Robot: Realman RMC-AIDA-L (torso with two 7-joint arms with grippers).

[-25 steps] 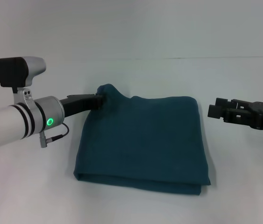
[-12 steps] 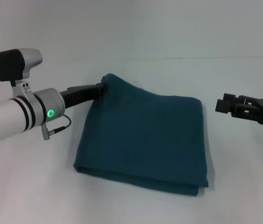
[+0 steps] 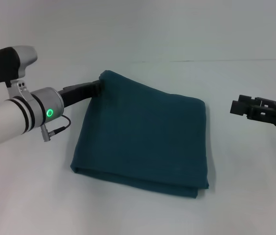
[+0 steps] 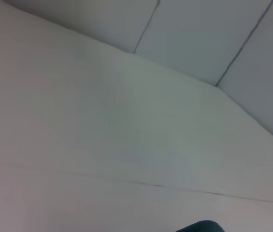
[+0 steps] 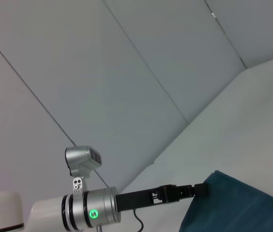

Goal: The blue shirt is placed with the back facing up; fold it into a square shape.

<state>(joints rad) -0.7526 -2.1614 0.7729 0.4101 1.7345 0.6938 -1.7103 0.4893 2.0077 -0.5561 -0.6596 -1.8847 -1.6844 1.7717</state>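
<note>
- The large, soft, dark teal-blue cotton shirt (image 3: 143, 137) lies folded into a thick, roughly square stack in the middle of the plain white table (image 3: 25, 196). Only plain cloth shows on top.
- My left end effector (image 3: 99, 88) is at the stack's far-left corner, about 11 o'clock from its middle. It is pinching that corner, which rises into a small peak off the table. The right wrist view shows the same from the side: my dark fingers (image 5: 197, 190) meet the cloth edge.
- My right end effector (image 3: 241, 106) hangs clear of the shirt at about 3 o'clock, holding nothing. I cannot tell whether it is spread or pressed together.
- Handling, as I judge it: the cloth is light and limp. It sags and drags wherever it is unsupported, and stacked layers can slide over each other, so a pull at one corner may skew the whole square.
- The near edge at 6 o'clock shows layers lying one over another, slightly uneven toward the near-right corner.
- Best hold, I think, is at a corner or along a folded edge, catching every layer in one pinch.
- The fold looks close to finished. What remains seems to be squaring that lifted corner and letting go gently.
</note>
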